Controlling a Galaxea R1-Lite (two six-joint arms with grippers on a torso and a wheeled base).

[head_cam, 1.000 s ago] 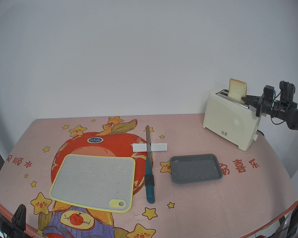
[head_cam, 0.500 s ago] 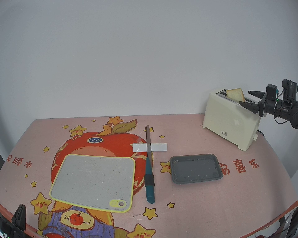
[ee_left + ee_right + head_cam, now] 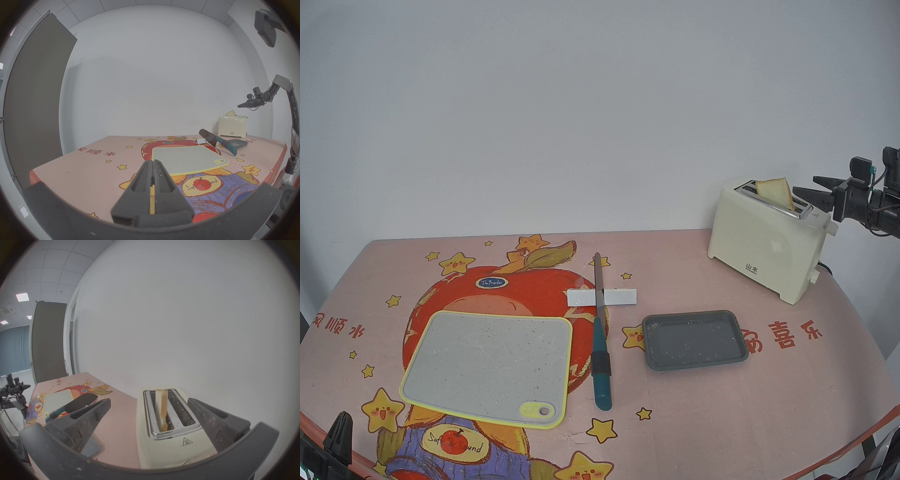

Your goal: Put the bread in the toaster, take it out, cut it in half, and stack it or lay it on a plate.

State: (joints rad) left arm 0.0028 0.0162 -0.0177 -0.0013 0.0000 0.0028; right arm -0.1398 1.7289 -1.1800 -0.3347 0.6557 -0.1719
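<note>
A pale wall backs a pink surface [image 3: 737,406] printed with a red apple and yellow stars. The tan slice of bread [image 3: 775,190] stands partly sunk and tilted in one slot of the cream two-slot toaster [image 3: 765,250] at the far right of the surface; the second slot holds nothing.

The right end effector [image 3: 804,184] hangs just beside the toaster top, on its right, released, with the fingers spread. The bread lies toward the robot's left of it. In the right wrist view the slice shows edge-on, with its long axis along the slot. The right arm is the nearer.

The left end effector [image 3: 152,187] sits well apart at the near left edge, clenched on nothing.

The dark grey rectangular plate [image 3: 695,339] holds no bread. Left of it lie the teal-handled knife [image 3: 600,350] and the grey cutting board with a yellow rim [image 3: 487,365]
</note>
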